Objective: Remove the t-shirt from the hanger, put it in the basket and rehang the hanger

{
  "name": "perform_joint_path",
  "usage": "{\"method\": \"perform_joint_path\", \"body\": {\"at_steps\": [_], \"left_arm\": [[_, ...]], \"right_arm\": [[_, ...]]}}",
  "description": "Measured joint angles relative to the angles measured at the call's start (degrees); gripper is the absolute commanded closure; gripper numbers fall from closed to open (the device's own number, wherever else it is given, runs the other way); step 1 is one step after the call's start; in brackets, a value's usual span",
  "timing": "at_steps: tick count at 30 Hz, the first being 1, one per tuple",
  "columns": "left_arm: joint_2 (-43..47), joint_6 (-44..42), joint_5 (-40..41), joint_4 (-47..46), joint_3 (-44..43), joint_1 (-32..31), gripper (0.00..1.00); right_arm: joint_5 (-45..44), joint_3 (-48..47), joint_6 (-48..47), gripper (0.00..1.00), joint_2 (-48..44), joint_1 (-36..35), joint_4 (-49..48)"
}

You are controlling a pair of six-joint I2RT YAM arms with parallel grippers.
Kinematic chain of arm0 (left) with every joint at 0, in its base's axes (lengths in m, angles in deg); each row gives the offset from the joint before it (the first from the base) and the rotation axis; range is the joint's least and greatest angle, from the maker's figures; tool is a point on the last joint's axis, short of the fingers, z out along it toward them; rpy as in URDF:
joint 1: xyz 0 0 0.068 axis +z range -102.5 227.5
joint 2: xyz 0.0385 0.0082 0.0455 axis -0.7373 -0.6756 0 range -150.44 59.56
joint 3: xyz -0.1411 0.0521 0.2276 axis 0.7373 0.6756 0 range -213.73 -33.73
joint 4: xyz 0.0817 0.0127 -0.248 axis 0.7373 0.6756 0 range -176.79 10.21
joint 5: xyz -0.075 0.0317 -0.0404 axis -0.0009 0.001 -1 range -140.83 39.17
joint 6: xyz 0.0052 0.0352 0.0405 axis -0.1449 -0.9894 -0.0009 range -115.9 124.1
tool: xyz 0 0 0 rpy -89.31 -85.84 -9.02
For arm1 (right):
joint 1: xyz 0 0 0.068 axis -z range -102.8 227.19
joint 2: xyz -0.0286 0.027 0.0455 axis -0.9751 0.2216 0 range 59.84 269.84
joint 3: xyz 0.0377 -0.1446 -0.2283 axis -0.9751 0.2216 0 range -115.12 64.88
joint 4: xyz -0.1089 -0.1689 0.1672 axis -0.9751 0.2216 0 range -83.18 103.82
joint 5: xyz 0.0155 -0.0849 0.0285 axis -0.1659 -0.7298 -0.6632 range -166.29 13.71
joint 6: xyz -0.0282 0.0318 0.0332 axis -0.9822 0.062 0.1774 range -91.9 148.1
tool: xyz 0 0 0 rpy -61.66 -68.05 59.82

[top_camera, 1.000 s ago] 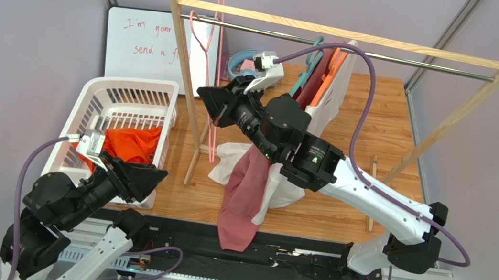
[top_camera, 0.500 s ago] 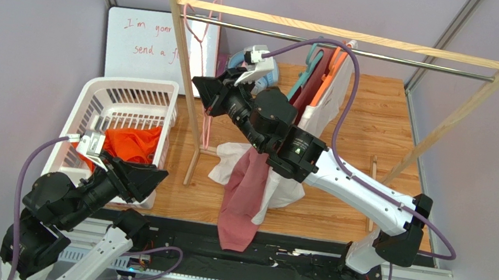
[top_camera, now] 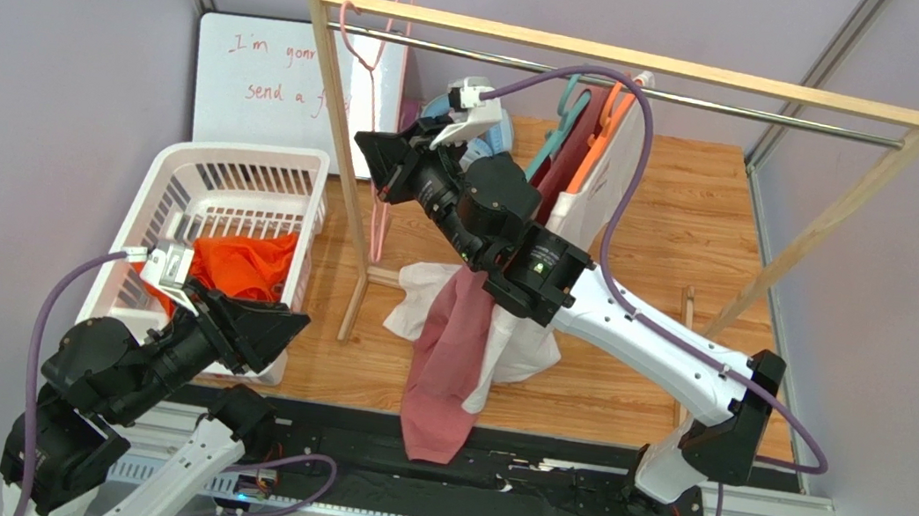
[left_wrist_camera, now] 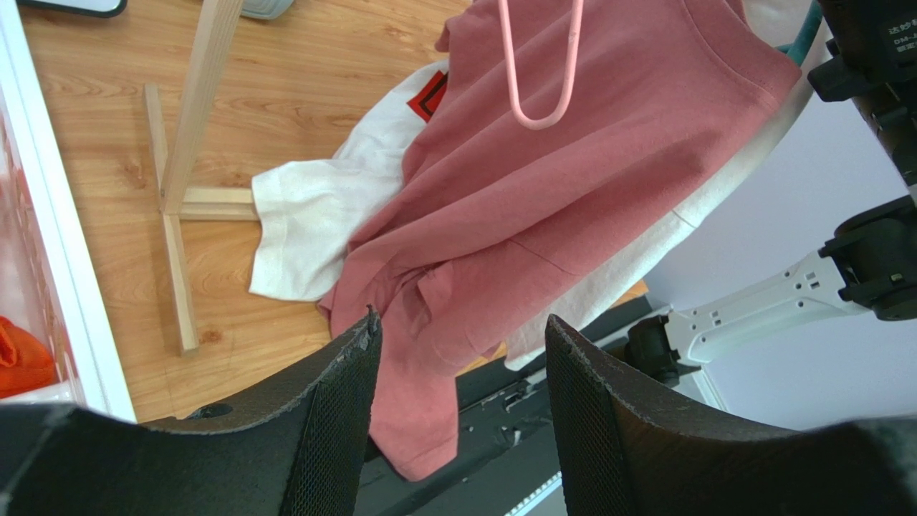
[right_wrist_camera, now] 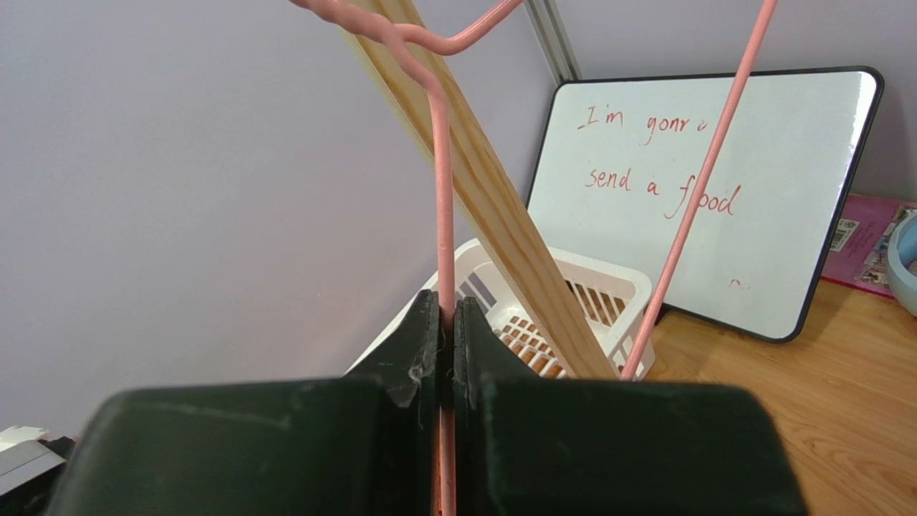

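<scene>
The dusty-pink t-shirt (top_camera: 446,350) hangs on a teal hanger on the rack, beside a white t-shirt (top_camera: 427,294); it also shows in the left wrist view (left_wrist_camera: 560,183). The bare pink wire hanger (top_camera: 373,234) hangs upright beside the rack's left post. My right gripper (top_camera: 370,147) is shut on one of its wires (right_wrist_camera: 441,194), with the hook up near the rail. My left gripper (top_camera: 283,322) is open and empty, low by the basket, above and to the left of the shirts (left_wrist_camera: 461,328).
A white laundry basket (top_camera: 237,162) holding an orange garment (top_camera: 240,267) stands at the left. The wooden rack (top_camera: 664,65) carries other hung garments (top_camera: 600,144). A whiteboard (top_camera: 262,79) leans at the back left. The rack's post and foot (left_wrist_camera: 183,194) stand between basket and shirts.
My right gripper has carried the pink hanger a little back and to the left, closer to the rack's left post. The shirts and my left arm have not moved.
</scene>
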Motion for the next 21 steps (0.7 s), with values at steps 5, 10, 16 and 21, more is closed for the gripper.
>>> {"method": "perform_joint_path", "body": {"at_steps": [5, 10, 16, 21], "left_arm": [[0.0, 0.0, 0.0, 0.0, 0.0, 0.0, 0.37], [0.0, 0.0, 0.0, 0.0, 0.0, 0.0, 0.37], [0.0, 0.1, -0.2, 0.0, 0.0, 0.0, 0.37], [0.0, 0.2, -0.7, 0.0, 0.0, 0.0, 0.37]], "right_arm": [[0.3, 0.3, 0.4, 1.00, 0.1, 0.4, 0.1], [0.7, 1.0, 0.6, 1.00, 0.2, 0.9, -0.6], [1.0, 2.5, 1.0, 1.00, 0.6, 1.4, -1.2], [1.1, 2.8, 2.1, 0.93, 1.1, 1.5, -0.9]]}}
